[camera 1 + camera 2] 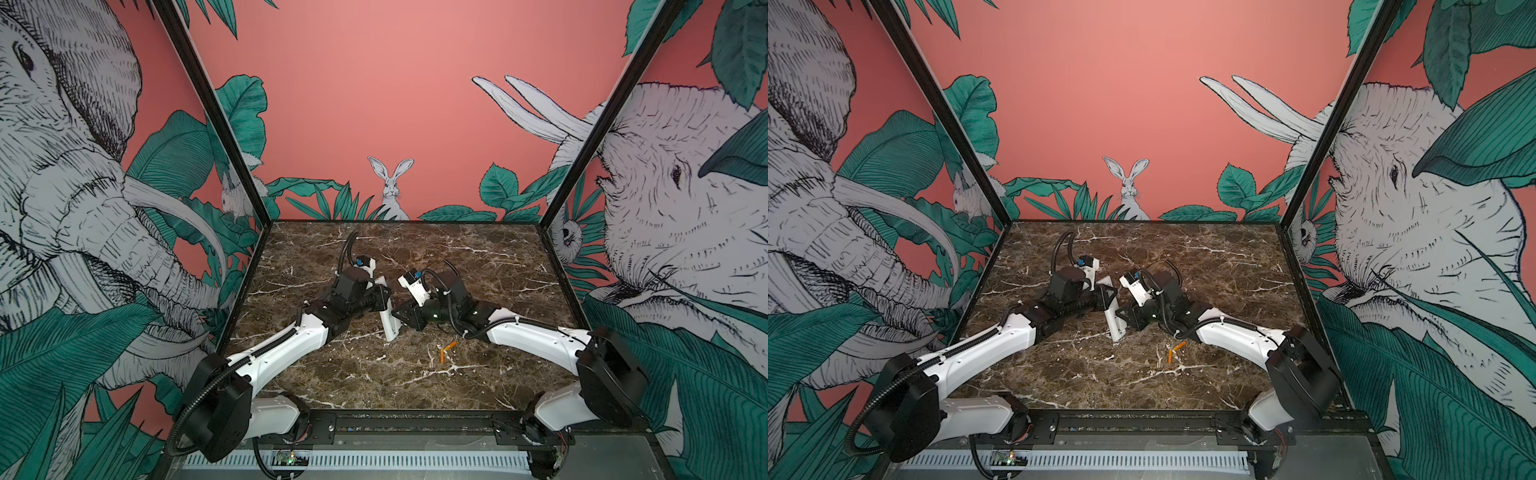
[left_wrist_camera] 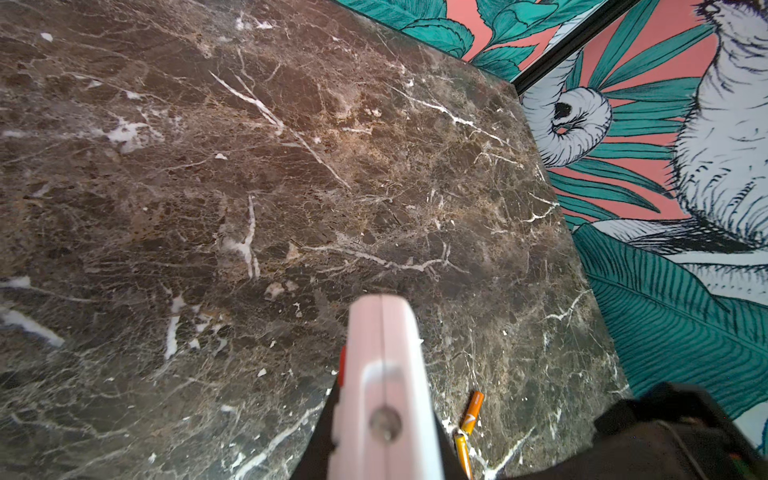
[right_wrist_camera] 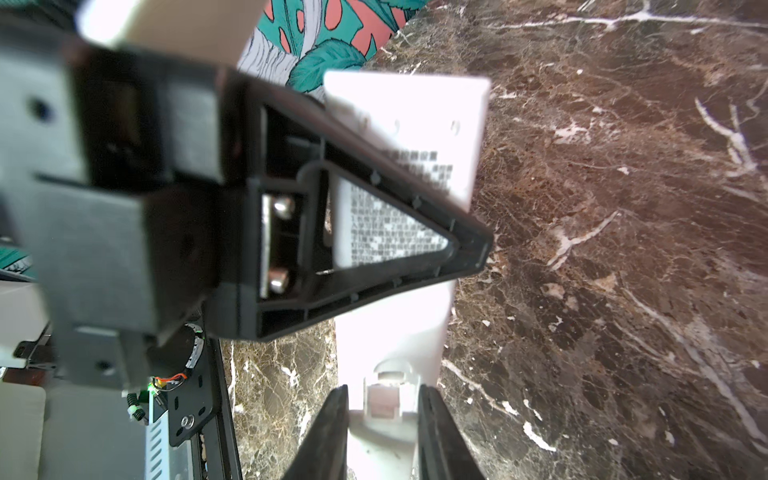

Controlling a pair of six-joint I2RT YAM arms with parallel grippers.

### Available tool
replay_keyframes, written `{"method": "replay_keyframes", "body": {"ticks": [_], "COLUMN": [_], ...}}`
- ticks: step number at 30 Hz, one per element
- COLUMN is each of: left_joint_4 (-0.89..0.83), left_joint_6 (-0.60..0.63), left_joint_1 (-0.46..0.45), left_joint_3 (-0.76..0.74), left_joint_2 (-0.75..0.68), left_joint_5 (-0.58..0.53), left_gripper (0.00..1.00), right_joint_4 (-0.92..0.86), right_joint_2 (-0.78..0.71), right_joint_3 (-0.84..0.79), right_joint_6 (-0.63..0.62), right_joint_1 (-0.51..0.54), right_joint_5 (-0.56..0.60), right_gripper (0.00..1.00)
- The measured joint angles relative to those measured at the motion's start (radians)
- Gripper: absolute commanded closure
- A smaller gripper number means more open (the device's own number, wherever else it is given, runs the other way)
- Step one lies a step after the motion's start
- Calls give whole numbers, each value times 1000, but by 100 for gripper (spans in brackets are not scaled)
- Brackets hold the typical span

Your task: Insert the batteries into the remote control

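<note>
In both top views the white remote control [image 1: 388,318] [image 1: 1115,322] is seen held over the middle of the table [image 1: 478,257], between the left claw [image 1: 381,297] and the right claw [image 1: 402,318]. Whether its lower end touches the table cannot be told. The two orange batteries [image 1: 448,351] are shown lying on the table near the right arm, their ends close together in a shallow V, apart from the remote control. In the left wrist view the remote control is presented edge-on, with a red button [image 2: 342,370] on one face and the left claw clenched on it. In the right wrist view its plain back is revealed, with a printed label [image 3: 415,166] and a small recessed catch [image 3: 388,399]. There the right claw is seen slightly open at the back, its tips on either side of that catch.
</note>
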Motion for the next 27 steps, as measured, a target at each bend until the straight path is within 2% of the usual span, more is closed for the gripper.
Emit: {"method": "replay_keyframes", "body": {"ticks": [8, 14, 20, 27], "left_joint_4": [0, 14, 60, 172], "left_joint_6": [25, 54, 81, 104], "left_joint_1": [9, 14, 15, 15], "left_joint_3": [-5, -37, -52, -118], "left_joint_2": [0, -17, -27, -27], "left_joint_5": [-6, 10, 85, 201], "left_gripper": [100, 100, 100, 100], "right_joint_4": [-83, -211, -325, -419], "right_joint_2": [-71, -109, -102, 4], "right_joint_3": [-8, -13, -10, 55], "right_joint_6": [-50, -116, -180, -243], "right_joint_1": [-8, -59, -125, -169], "right_joint_5": [69, 151, 235, 325], "right_gripper": [73, 73, 75, 75]}}
